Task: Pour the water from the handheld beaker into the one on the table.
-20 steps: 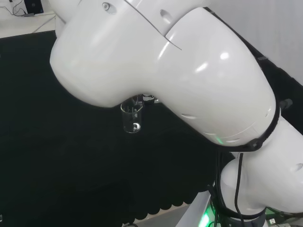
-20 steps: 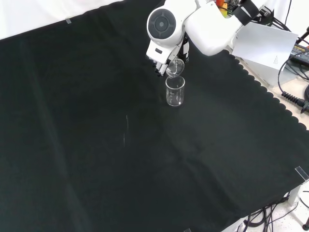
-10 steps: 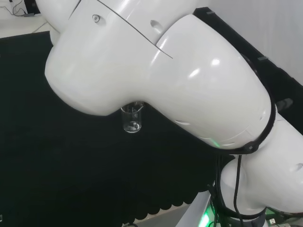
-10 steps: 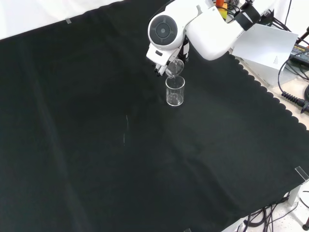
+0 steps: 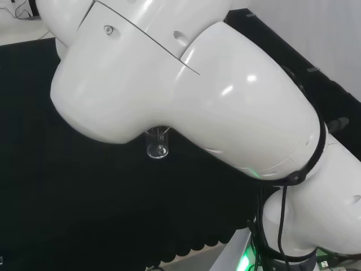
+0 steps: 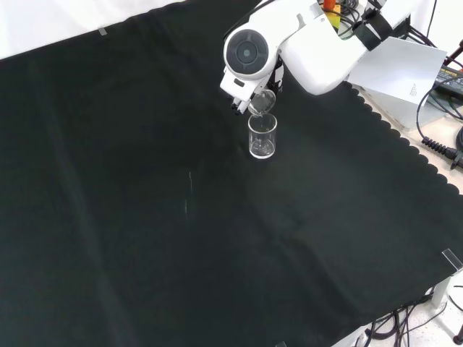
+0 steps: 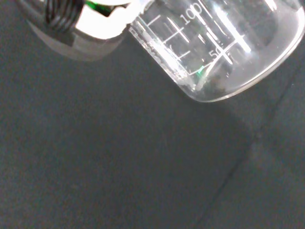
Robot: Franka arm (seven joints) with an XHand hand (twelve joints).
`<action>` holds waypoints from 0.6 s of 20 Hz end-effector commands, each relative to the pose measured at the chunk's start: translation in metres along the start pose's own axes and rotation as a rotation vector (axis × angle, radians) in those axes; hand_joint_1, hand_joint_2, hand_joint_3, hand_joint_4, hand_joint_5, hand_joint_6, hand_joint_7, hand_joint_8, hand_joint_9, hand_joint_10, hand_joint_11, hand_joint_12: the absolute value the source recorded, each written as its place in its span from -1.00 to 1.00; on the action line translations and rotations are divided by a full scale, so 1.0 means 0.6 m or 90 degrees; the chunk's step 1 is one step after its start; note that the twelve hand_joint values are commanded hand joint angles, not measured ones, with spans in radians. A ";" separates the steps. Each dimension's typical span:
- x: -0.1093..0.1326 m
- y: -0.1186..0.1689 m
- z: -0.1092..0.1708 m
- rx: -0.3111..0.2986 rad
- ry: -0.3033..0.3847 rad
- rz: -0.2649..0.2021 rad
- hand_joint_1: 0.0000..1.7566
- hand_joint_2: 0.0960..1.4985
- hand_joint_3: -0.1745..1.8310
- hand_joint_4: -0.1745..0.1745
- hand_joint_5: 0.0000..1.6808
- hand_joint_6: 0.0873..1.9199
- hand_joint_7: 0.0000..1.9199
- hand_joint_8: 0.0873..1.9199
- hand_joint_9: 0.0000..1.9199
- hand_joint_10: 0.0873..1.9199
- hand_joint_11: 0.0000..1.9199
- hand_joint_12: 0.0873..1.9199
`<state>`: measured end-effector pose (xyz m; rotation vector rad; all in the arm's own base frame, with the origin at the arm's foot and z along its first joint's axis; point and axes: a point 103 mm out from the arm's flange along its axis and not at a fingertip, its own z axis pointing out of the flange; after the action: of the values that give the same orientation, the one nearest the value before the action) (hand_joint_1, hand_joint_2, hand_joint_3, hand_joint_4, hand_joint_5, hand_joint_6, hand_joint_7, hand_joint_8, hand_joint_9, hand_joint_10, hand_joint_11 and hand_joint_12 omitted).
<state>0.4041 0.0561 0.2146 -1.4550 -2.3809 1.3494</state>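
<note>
Front view is showing the handheld beaker (image 6: pixel 262 102) tilting just above the table beaker (image 6: pixel 262 135); hand (image 6: pixel 236 105) grip I cannot tell. I am fearing water spilling onto cloth (image 6: pixel 145 217) if lips misalign.

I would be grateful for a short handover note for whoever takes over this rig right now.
Hand: partly hidden behind the arm's white link in the front view; the grip cannot be seen.
Handheld beaker: tilted, its mouth over the rim of the table beaker, which stands upright on the black cloth.
Done: handheld beaker brought above the table beaker and tipped.
Left: finish the pour, then bring the handheld beaker back upright. Whether water is flowing, and how much either beaker holds, cannot be made out.
</note>
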 end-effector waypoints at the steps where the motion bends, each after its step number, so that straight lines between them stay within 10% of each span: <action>1: 0.006 0.002 -0.006 0.015 -0.014 0.006 0.47 0.45 -1.00 -0.75 0.21 -0.08 0.35 -0.36 0.49 -0.10 0.25 0.04; 12: 0.015 0.003 -0.018 0.042 -0.049 0.021 0.47 0.45 -1.00 -0.75 0.21 -0.08 0.35 -0.36 0.49 -0.10 0.26 0.04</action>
<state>0.4051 0.0660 0.2159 -1.4632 -2.3522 1.4513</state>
